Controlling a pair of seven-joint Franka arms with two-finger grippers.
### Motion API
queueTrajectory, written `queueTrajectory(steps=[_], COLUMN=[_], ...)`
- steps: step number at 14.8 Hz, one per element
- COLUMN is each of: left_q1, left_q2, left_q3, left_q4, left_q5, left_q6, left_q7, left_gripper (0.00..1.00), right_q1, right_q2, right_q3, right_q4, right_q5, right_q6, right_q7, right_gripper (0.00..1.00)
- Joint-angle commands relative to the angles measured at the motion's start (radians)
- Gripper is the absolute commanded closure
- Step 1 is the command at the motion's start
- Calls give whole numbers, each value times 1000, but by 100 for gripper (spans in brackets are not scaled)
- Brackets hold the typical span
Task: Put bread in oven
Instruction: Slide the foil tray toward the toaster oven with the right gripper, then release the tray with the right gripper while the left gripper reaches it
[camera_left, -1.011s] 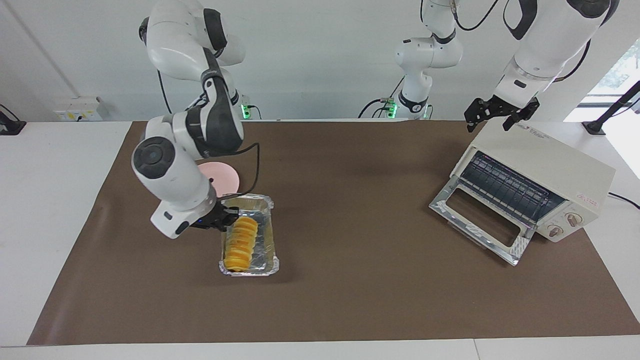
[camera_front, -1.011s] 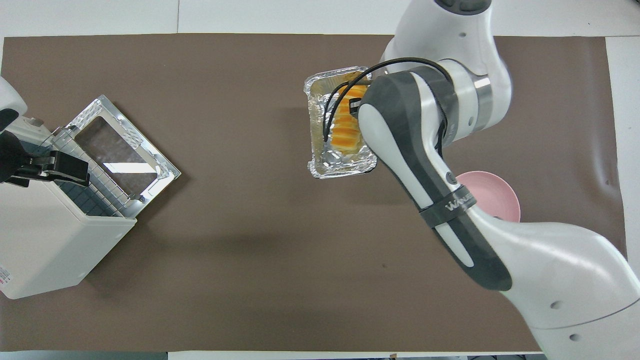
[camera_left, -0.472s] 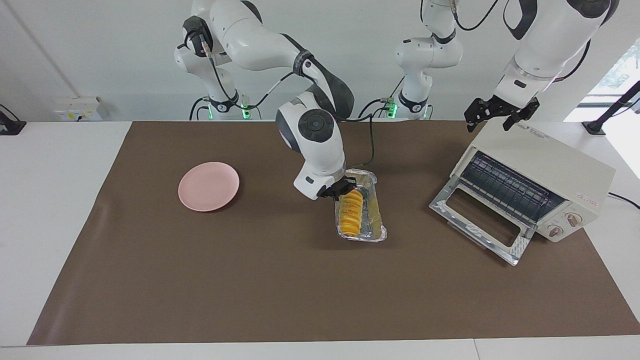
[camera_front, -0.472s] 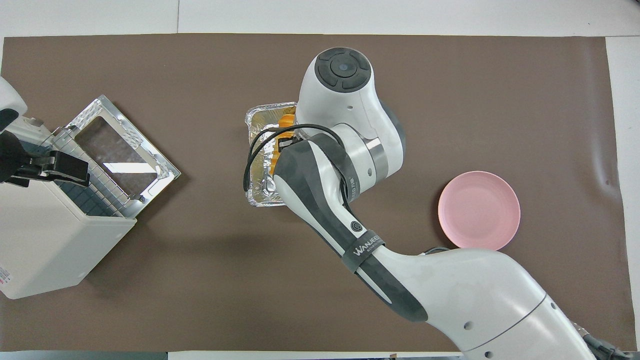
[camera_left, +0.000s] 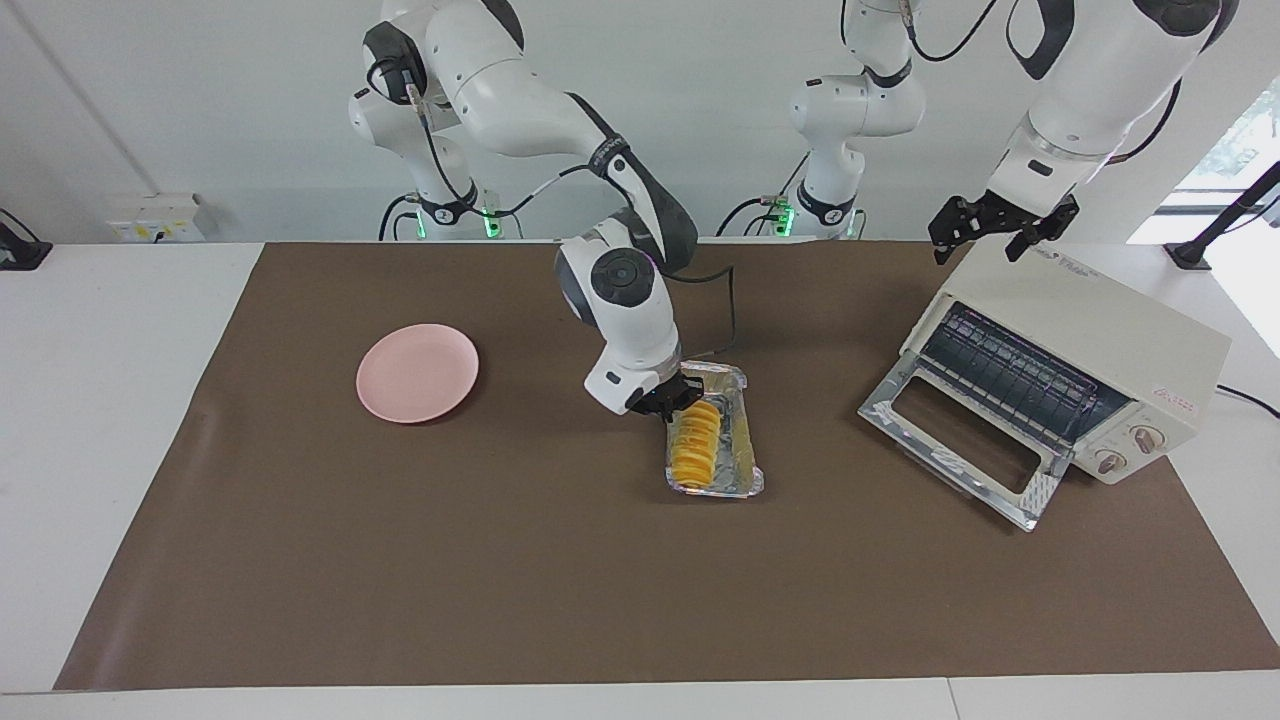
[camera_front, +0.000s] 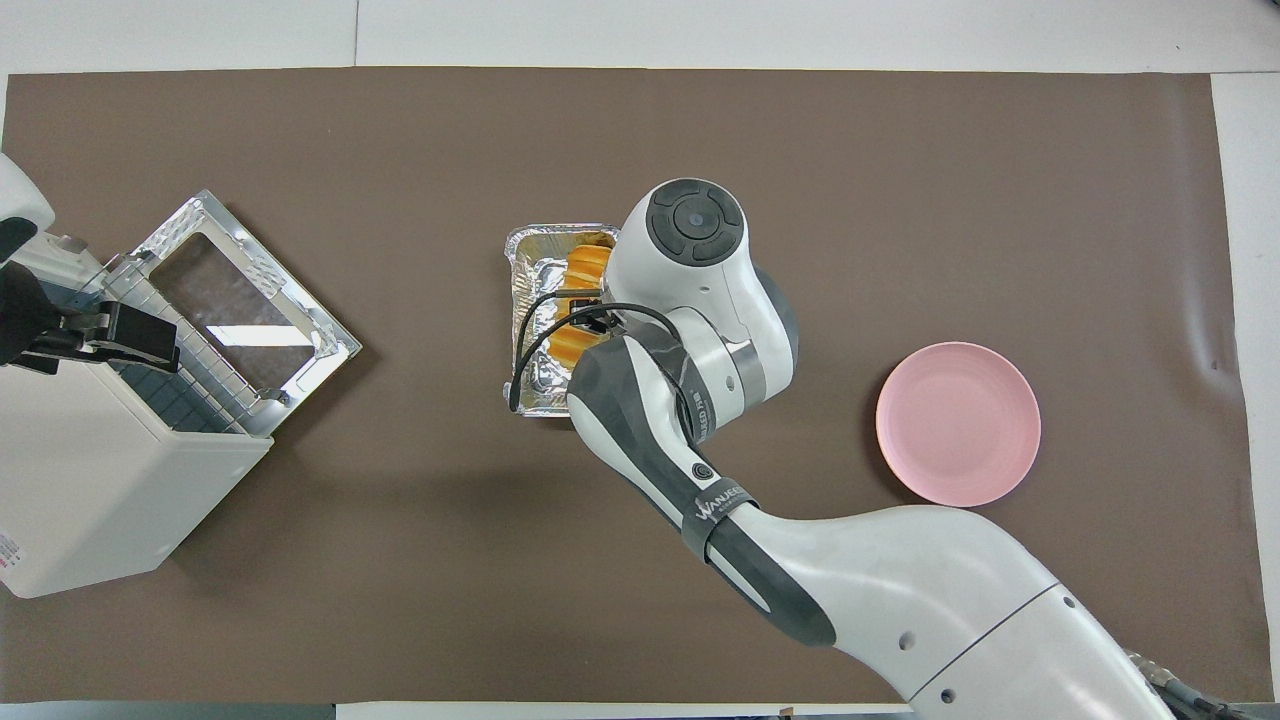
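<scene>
The bread (camera_left: 693, 445), a ridged row of golden slices, lies in a crinkled silver foil tray (camera_left: 748, 455) at mid-table. My right gripper (camera_left: 675, 400) is shut on the tray's rim at the long side facing the pink plate. In the overhead view the right wrist hides that grip and much of the bread (camera_front: 588, 266). The cream-white oven (camera_left: 1085, 315) stands at the left arm's end, its glass door (camera_left: 960, 440) dropped open and its wire rack showing. My left gripper (camera_left: 1000, 228) hangs open over the oven's top edge.
A pink plate (camera_left: 417, 372) lies on the brown mat toward the right arm's end. The open oven door (camera_front: 240, 300) juts out toward the foil tray (camera_front: 528, 290), with bare mat between them.
My right arm has brought the foil tray with the bread from beside the pink plate to mid-table, toward the oven. The left arm has not moved.
</scene>
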Motion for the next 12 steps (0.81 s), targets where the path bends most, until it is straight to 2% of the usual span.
queueTrajectory(steps=[1, 3, 6, 10, 12], left_q1=[0, 0, 0, 0, -33], left_q2=[-31, -31, -31, -31, -38], left_q3=[4, 4, 4, 4, -14], left_q4=[-33, -33, -33, -33, -32], left_q5=[-15, -15, -13, -15, -15], left_q6=[18, 16, 18, 16, 5], left_q7=[2, 2, 2, 2, -1], left_gripper=[0, 0, 0, 0, 0], right_q1=[9, 1, -14, -132, -195], right_q2=[-50, -49, -57, -138, -179], right_q3=[-3, -1, -15, -18, -21], right_q4=[-61, -46, 14, 38, 38], right_q5=[25, 27, 28, 18, 10], right_q6=[19, -4, -112, -241, -283], right_q7=[-4, 7, 35, 13, -48], right_gripper=[0, 0, 0, 0, 0])
